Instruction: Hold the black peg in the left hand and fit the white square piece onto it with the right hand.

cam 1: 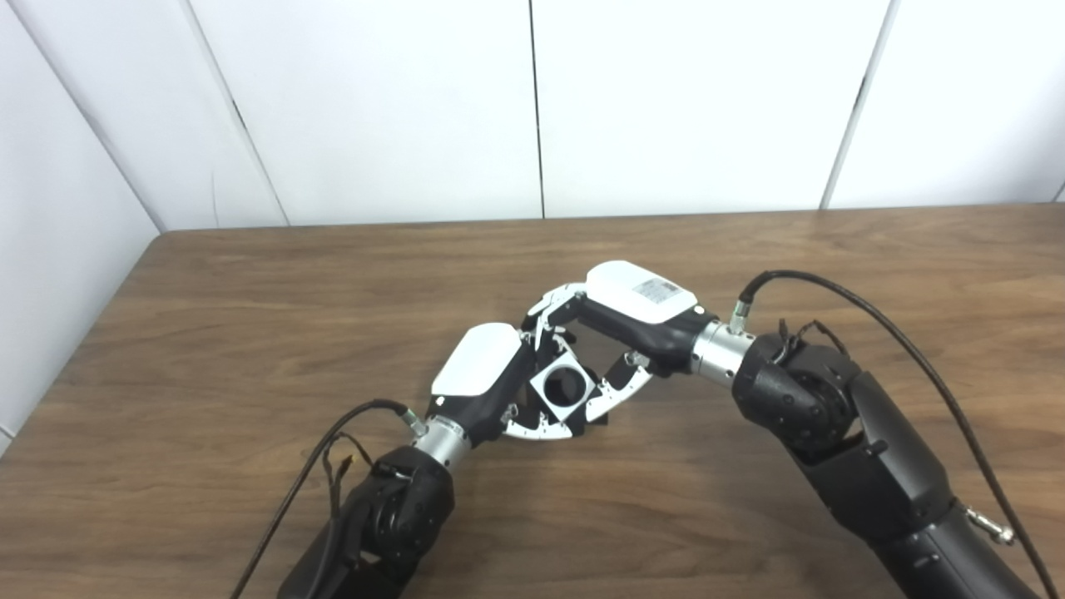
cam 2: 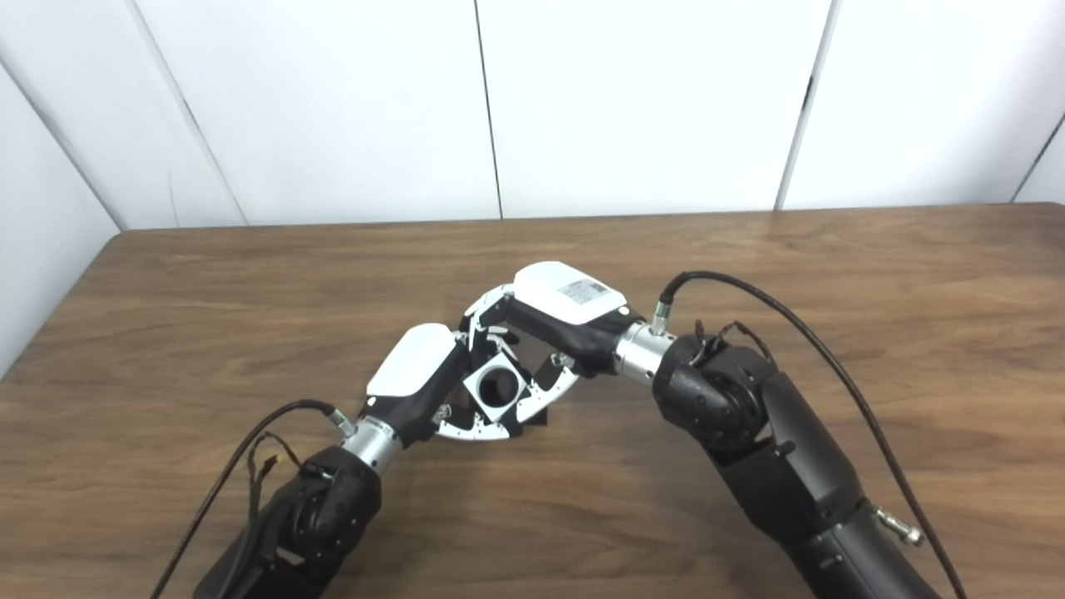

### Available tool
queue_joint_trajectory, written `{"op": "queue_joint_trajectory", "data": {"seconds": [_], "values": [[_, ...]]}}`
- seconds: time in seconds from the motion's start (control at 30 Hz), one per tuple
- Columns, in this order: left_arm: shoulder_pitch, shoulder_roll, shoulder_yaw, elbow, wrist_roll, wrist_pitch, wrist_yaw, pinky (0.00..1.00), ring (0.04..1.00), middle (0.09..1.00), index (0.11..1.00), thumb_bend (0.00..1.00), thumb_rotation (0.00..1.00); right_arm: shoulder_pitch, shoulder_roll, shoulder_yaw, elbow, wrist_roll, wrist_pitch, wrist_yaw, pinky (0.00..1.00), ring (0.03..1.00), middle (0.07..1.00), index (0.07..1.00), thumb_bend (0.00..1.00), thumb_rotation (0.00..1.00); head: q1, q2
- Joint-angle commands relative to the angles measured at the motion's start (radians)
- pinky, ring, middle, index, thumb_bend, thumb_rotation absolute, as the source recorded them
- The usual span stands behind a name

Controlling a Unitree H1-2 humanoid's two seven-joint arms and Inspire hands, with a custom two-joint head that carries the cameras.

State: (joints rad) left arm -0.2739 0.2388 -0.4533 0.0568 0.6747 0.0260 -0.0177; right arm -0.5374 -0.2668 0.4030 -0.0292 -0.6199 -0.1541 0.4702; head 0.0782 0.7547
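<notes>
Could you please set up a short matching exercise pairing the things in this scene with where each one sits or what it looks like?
Things:
1. white square piece
2. left hand
3. right hand
4. table

Descriptions:
A. brown wood grain, bearing everything
B. between the two hands, a dark round hole in its face
C. comes in from the lower left, white back plate, beside the piece
D. reaches in from the right, white back plate with a small label

Pairs: 1-B, 2-C, 3-D, 4-A
</notes>
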Motion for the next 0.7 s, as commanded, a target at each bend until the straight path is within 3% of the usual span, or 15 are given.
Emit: {"op": "queue_joint_trajectory", "data": {"seconds": [0.0, 0.67], "values": [[0.034, -0.011, -0.044, 0.049, 0.019, 0.037, -0.085, 0.6, 0.743, 0.802, 0.491, 0.51, 0.09, -0.025, -0.011, -0.013, -0.006, 0.003, -0.008, -0.021, 0.72, 0.828, 0.77, 0.481, 0.52, 0.14, -0.001, 0.001], [0.037, 0.007, -0.035, 0.039, 0.003, 0.031, -0.095, 0.6, 0.746, 0.799, 0.491, 0.51, 0.09, -0.025, -0.049, -0.056, -0.012, 0.022, -0.004, -0.031, 0.72, 0.82, 0.765, 0.48, 0.52, 0.14, -0.017, 0.011]]}}
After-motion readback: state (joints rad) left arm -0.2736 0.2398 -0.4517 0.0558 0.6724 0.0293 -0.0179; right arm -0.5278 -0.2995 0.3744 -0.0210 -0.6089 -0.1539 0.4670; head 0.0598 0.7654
